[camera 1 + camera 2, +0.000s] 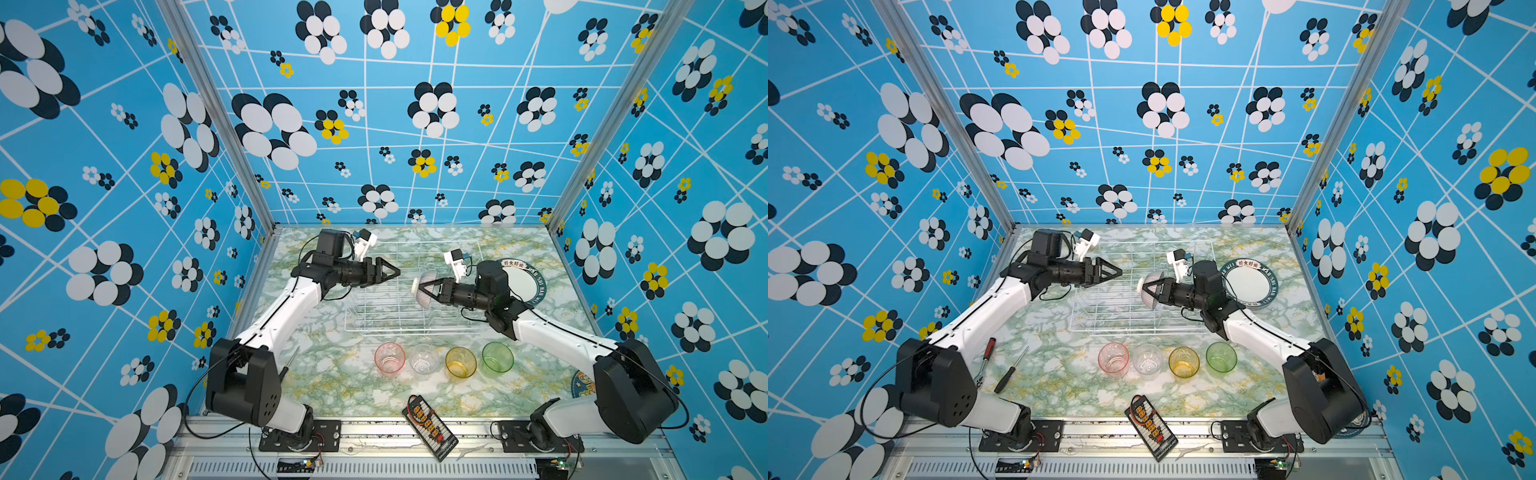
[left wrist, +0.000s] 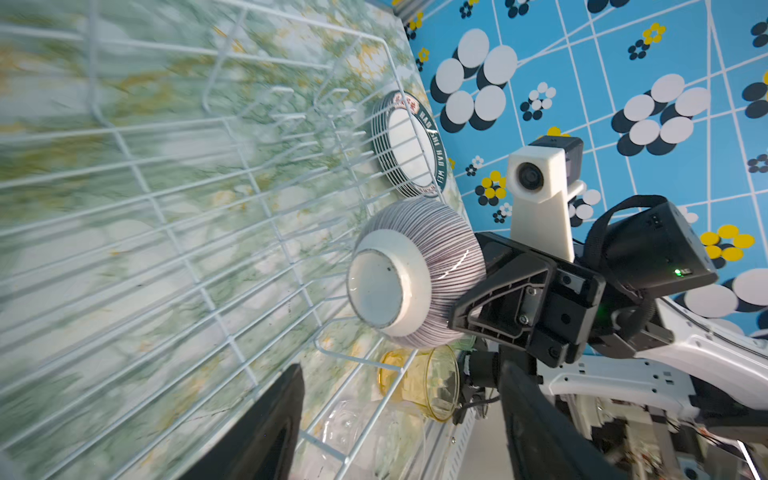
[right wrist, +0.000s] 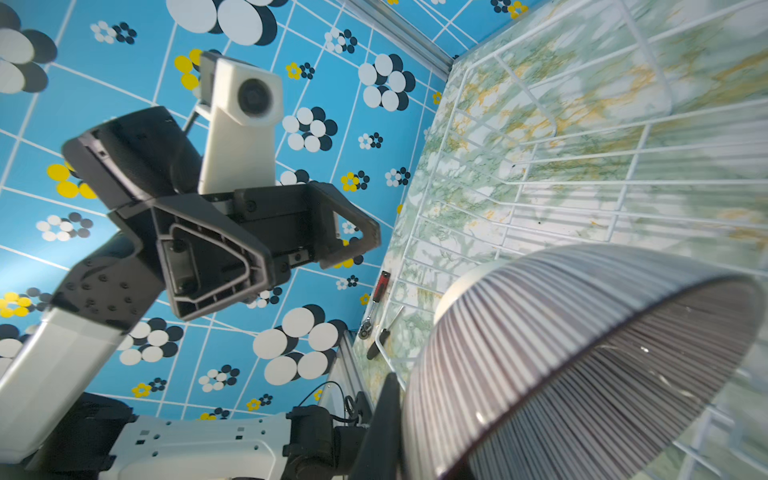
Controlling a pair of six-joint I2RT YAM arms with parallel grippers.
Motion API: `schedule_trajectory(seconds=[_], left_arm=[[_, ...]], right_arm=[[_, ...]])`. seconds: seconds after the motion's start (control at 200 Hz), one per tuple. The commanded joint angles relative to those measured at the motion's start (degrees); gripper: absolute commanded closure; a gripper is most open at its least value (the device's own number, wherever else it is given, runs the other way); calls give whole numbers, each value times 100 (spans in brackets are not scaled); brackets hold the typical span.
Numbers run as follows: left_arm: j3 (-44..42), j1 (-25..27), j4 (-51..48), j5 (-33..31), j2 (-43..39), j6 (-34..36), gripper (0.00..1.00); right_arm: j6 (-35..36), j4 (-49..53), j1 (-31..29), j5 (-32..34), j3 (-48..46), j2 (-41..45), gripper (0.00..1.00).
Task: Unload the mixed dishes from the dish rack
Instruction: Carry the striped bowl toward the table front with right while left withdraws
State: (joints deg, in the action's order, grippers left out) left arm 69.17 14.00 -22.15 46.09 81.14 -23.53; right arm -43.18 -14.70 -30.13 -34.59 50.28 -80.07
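The right gripper (image 1: 423,286) has its fingers clamped on the rim of the bowl (image 2: 399,286), above the rack (image 1: 395,331). The left gripper (image 1: 397,272), fingers apart, holds nothing, at the bowl's 10 o'clock.

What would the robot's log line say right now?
right gripper: shut on striped bowl over dish rack | left gripper: open, empty | tumblers, plates: on table

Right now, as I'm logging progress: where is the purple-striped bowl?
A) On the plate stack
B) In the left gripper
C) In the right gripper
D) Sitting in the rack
C: the right gripper is shut on the rim of the striped bowl, holding it on its side over the dish rack, while the left gripper stands open and empty.
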Motion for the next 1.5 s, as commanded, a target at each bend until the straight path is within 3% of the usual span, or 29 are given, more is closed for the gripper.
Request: schedule_trajectory(seconds=[0.0, 0.125, 0.275, 0.49, 0.7, 0.86, 1.025, 1.315, 1.495], left_arm=[[317, -85, -1230, -1434, -782, 689, 24], [270, -256, -1739, -2095, -1497, 834, 23], [177, -639, -2140, -2283, -1984, 929, 25], [126, -1058, -2267, -2203, -2162, 956, 26], [223, -1423, -2330, -2298, -2239, 1008, 26], [446, -1684, -2477, -2358, -2355, 1054, 25], [572, -1925, -2631, -2291, -2486, 1138, 25], [931, -2238, -2772, -2115, -2577, 1201, 25], [941, -2276, -2707, -2004, -2578, 1197, 25]], right_arm=[[1570, 2106, -152, 392, 856, 445, 100], [2480, 3578, -524, 1133, 1599, 510, 100], [3204, 4641, -1299, 2072, 2374, 494, 100], [4435, 5531, -3142, 3429, 3364, 187, 100], [5118, 6351, -4269, 3462, 4431, -736, 100], [5623, 7235, -4969, 3985, 5444, -1946, 100], [5897, 7885, -5187, 4003, 6249, -3058, 100], [6267, 8177, -5249, 3876, 7102, -4156, 100], [6457, 8293, -5249, 4277, 7474, -4844, 100]])
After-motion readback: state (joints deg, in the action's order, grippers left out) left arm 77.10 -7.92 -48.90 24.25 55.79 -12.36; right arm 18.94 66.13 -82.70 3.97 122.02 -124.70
